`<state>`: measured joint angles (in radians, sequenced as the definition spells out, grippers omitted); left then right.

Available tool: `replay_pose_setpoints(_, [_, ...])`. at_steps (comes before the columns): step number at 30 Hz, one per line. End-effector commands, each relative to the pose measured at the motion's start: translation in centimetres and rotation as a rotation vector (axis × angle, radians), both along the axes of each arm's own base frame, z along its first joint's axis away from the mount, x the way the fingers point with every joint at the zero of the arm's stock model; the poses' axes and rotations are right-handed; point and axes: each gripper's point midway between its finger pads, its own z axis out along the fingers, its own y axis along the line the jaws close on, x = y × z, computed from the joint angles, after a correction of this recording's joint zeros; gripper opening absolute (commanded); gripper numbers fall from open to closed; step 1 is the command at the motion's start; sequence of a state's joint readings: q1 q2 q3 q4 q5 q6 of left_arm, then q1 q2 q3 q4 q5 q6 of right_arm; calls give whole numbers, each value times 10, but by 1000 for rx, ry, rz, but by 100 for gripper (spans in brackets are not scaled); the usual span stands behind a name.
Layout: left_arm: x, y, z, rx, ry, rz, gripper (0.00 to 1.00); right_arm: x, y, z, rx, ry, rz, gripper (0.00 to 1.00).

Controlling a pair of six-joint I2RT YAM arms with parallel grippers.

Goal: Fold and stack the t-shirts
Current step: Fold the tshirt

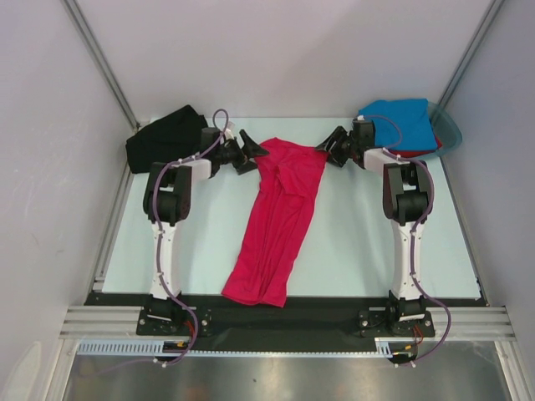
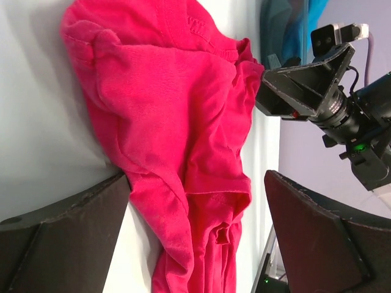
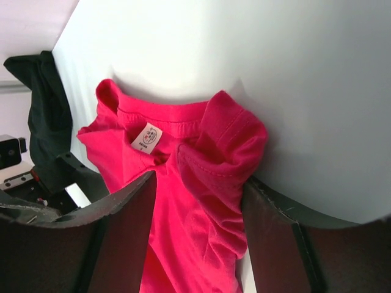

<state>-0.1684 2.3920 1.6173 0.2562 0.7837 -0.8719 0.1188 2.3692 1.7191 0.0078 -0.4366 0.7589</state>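
Item: crimson-pink t-shirt (image 1: 280, 217), lying as a long, bunched strip down the middle of the table (image 1: 368, 242), collar end far, hem end near the arm bases.
Neck label: small, white (image 3: 146, 137), showing inside the collar.
Right gripper (image 1: 328, 150): at the shirt's far right corner; its fingers (image 3: 122, 238) appear pressed on a bunched shoulder fold that fills the gap between them.
Left gripper (image 1: 253, 153): at the far left corner, fingers (image 2: 67, 232) wide apart, cloth lying between them but not pinched.
Step in hand (judged): taking both shoulders to spread the shirt flat before folding.
Method: close the left fingers on one layer at the shoulder seam, not the whole bunch, then draw both corners apart evenly, low over the table.
Risk: uneven pull leaves the body twisted.
Other stock: black t-shirt (image 1: 163, 142) at the far left corner; blue t-shirt (image 1: 399, 121) heaped in the teal tub (image 1: 450, 129).
Hard to make out: a red edge under the blue one; the sleeves within the bunch; how firm the right grip is.
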Motion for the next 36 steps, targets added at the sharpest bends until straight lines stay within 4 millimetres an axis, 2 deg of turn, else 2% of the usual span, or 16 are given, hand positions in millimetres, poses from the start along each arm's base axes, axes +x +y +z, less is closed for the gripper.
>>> replay_pose_setpoints(1, [-13,-2,-32,53,51,-28,100,-32,0,-42,-46,142,14,62])
replay_pose_setpoints(2, [-12,-3,-43,50,75,-31,100,-33,2,-43,-45,147,18,62])
replay_pose_setpoints(3, [-2,-5,-34,44,50,-29,100,-32,2,-43,-41,147,21,62])
replay_pose_setpoints(5, [4,-6,-41,46,68,-28,100,-30,6,-46,-43,151,26,62])
replay_pose_setpoints(6, [13,-9,-30,39,39,-31,100,-29,6,-47,-44,152,27,63])
replay_pose_setpoints(8, [19,-9,-33,48,46,-29,100,-26,9,-51,-42,159,31,63])
replay_pose_setpoints(9, [30,-8,-26,61,12,-16,99,-25,10,-52,-40,162,32,63])
replay_pose_setpoints(13, [41,-10,-28,73,17,-18,93,-24,16,-57,-36,174,40,61])
replay_pose_setpoints(16, [43,-10,-32,70,15,-14,81,-25,21,-61,-37,173,52,54])
replay_pose_setpoints(18, [43,-12,-37,63,24,-16,65,-25,24,-61,-29,171,61,47])
replay_pose_setpoints(20, [43,-15,-38,56,21,-27,51,-25,27,-62,-22,169,72,30])
replay_pose_setpoints(22, [46,-18,-41,56,22,-36,44,-22,30,-61,-22,160,84,14])
replay_pose_setpoints(24, [54,-24,-31,50,-11,-45,33,-15,29,-58,-36,144,82,2])
replay_pose_setpoints(26, [56,-27,-34,50,7,-52,20,-10,27,-54,-49,123,84,0])
replay_pose_setpoints(32, [79,-28,-1,31,-83,-40,1,20,23,-31,-44,23,111,0])
replay_pose_setpoints(36, [94,-21,30,-13,-172,-11,0,38,28,-11,-7,-60,149,0])
